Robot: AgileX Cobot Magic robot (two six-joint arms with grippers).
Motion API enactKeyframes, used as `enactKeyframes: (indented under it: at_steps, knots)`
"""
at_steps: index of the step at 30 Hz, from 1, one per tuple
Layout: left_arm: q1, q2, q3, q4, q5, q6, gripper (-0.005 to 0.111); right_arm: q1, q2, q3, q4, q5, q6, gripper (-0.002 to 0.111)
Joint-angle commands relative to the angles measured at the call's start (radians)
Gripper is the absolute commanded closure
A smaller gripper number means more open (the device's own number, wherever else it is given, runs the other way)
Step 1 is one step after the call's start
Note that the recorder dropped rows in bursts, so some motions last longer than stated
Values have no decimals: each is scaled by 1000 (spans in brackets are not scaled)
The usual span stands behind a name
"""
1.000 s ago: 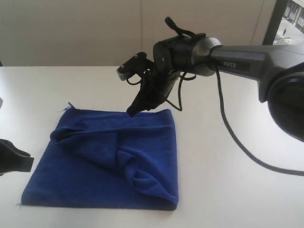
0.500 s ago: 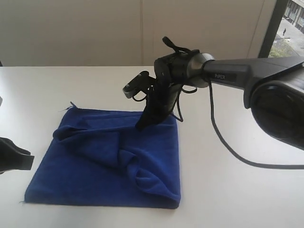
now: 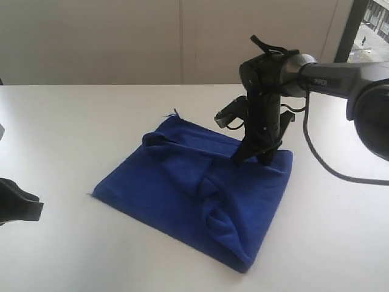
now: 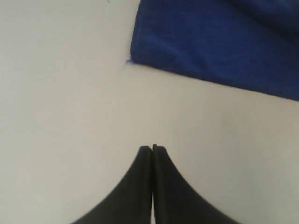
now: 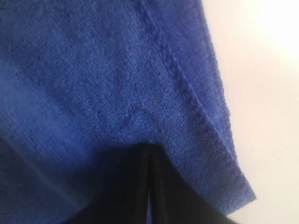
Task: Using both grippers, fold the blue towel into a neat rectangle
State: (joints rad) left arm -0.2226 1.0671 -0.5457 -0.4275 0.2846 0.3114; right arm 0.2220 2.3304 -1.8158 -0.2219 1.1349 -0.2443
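Note:
The blue towel [image 3: 182,194] lies rumpled on the white table [image 3: 73,121], turned at an angle, with a raised fold running down its middle. My right gripper [image 3: 238,160] stands steeply on the towel near its far right corner. Its jaws are shut and the tips [image 5: 150,144] press into the cloth just inside the stitched hem [image 5: 187,93]; no cloth shows between them. My left gripper [image 3: 18,207] sits low at the left edge, away from the towel. It [image 4: 152,147] is shut over bare table, with a towel [image 4: 219,42] corner ahead of it.
A black cable [image 3: 316,158] hangs from the right arm [image 3: 340,76] down to the table on the right. A pale wall [image 3: 121,36] stands behind the table, with a window at the top right.
The right gripper came down onto the towel's far edge and moved right. The towel slid right with it and turned, so its left corner now sits farther from the left gripper, which has not moved.

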Motion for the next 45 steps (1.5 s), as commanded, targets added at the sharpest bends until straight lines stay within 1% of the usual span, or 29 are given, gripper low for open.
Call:
enactKeyframes:
  at_steps: [1,6,7,10,12,14,16,17,20,23,25,27,28,31,32,34,36,38,39,41,43,45]
  knots:
    - [2,-8,9,-32,23,8,107,-15,-9,127,-7,86,31,108]
    - [2,-8,9,-46,50,29,107,-15,-155,363,-11,80,75,108]
    - [2,-8,9,-46,50,29,107,-13,-191,431,-11,62,94,108]
    - [2,-8,9,-46,52,29,107,-11,-260,561,21,6,116,108]
    - [2,-8,9,-48,52,35,107,18,-305,665,29,-22,130,108]
    - [2,-8,9,-52,54,37,107,57,-338,713,29,-38,148,108]
    - [2,-8,9,-61,64,62,107,96,-367,722,10,-45,159,108]
    - [2,-8,9,-67,66,69,107,100,-375,722,-4,-45,168,108]
    - [2,-8,9,-111,67,121,107,107,-438,722,-228,-34,363,108]
    - [2,-8,9,-157,89,167,107,107,-510,722,-284,-60,406,108]
    - [2,-8,9,-211,130,220,107,107,-571,722,-268,-122,406,108]
    - [0,-8,1,-296,161,313,107,107,-644,722,-221,-192,406,108]
    - [0,-8,-16,-380,201,413,107,107,-681,722,-187,-233,406,108]
    - [-2,-8,-80,-593,305,608,107,107,-772,724,-98,-293,373,108]
    - [-10,-8,-105,-633,319,629,107,107,-800,728,-62,-304,351,108]
    - [-50,3,-177,-639,309,628,107,107,-850,749,-21,-323,318,108]
    - [-111,37,-256,-624,280,623,107,107,-906,793,-17,-341,317,108]
    - [-178,99,-336,-551,254,575,107,107,-958,850,-17,-368,319,108]
    - [-217,138,-384,-483,242,526,107,107,-982,880,-17,-393,319,108]
    - [-290,218,-471,-296,228,409,107,107,-1019,933,-17,-434,342,108]
    - [-366,315,-568,-81,234,257,107,107,-1046,972,-15,-471,367,108]
    - [-437,400,-656,88,250,132,107,107,-1060,1024,-15,-500,382,108]
